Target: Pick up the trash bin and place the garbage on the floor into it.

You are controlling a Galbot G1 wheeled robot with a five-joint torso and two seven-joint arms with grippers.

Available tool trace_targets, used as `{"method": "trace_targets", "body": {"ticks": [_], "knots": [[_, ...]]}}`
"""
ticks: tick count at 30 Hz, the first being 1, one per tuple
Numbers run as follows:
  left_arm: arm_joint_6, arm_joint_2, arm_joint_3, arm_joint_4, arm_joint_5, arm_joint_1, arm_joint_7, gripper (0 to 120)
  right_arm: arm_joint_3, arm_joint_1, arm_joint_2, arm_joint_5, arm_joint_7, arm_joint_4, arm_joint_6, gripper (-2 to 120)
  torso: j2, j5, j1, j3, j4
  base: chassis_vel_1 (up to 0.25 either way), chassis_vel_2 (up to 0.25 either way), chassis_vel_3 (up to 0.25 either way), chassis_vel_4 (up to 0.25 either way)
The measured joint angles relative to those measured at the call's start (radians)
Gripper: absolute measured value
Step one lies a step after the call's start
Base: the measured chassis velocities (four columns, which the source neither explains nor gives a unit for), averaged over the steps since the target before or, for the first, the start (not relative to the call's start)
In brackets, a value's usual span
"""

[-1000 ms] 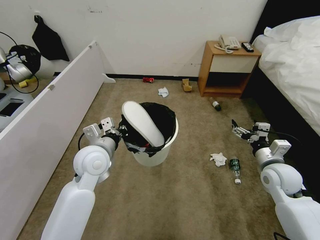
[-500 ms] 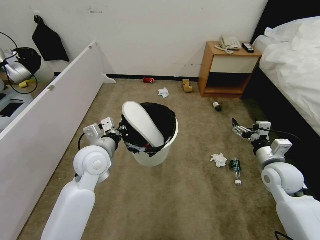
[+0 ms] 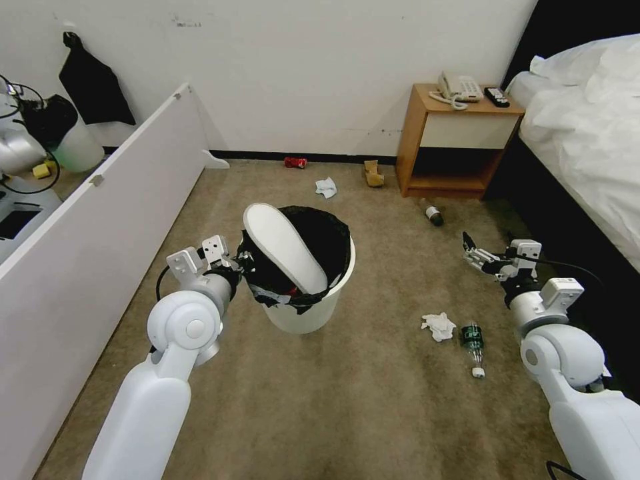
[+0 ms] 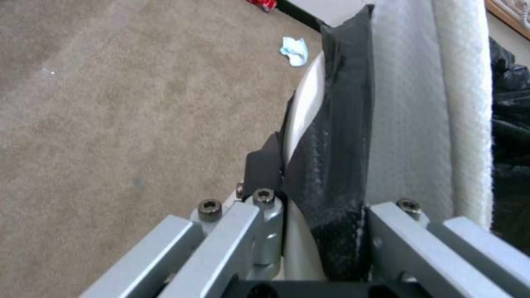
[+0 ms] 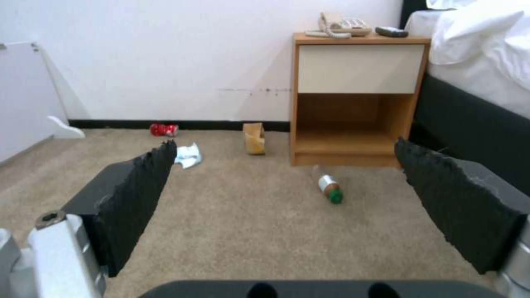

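Observation:
The trash bin [image 3: 308, 312] is white, with a black bag over its rim, and sits at the middle of the carpet floor [image 3: 373, 413]. A white slipper [image 3: 285, 244] leans inside it. My left gripper [image 3: 239, 262] is shut on the bin's near-left rim [image 4: 302, 120], pinching the black bag [image 4: 338, 136] beside the slipper [image 4: 408, 103]. My right gripper [image 3: 477, 256] hovers open above the carpet to the bin's right, its pads [image 5: 138, 194] wide apart. On the floor lie a white tissue [image 3: 438, 326], a green bottle [image 3: 473, 337], another bottle [image 3: 433, 213] [image 5: 329, 188], a red can [image 3: 295, 162], tan paper [image 3: 373, 173] and a tissue [image 3: 326, 187].
A white panel [image 3: 100, 220] runs along the left. A wooden nightstand [image 3: 453, 143] with a phone stands at the far wall, and a bed [image 3: 587, 147] lines the right side. Open carpet lies in front of the bin.
The whole view has shifted a little, so the camera moved. My right gripper has risen slightly. The left gripper keeps its hold on the bin's rim.

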Motion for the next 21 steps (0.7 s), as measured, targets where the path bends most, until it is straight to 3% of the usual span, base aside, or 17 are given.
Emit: {"method": "trace_targets", "body": {"ticks": [21], "knots": [[-0.001,-0.004,-0.003,0.004,0.005,0.001,0.001,4,-0.004,0.009,0.011,-0.032,-0.019,-0.007,0.009,100,0.000,-0.0001,0.000,0.000,-0.0001,-0.016,0.013,0.013,-0.012]]}}
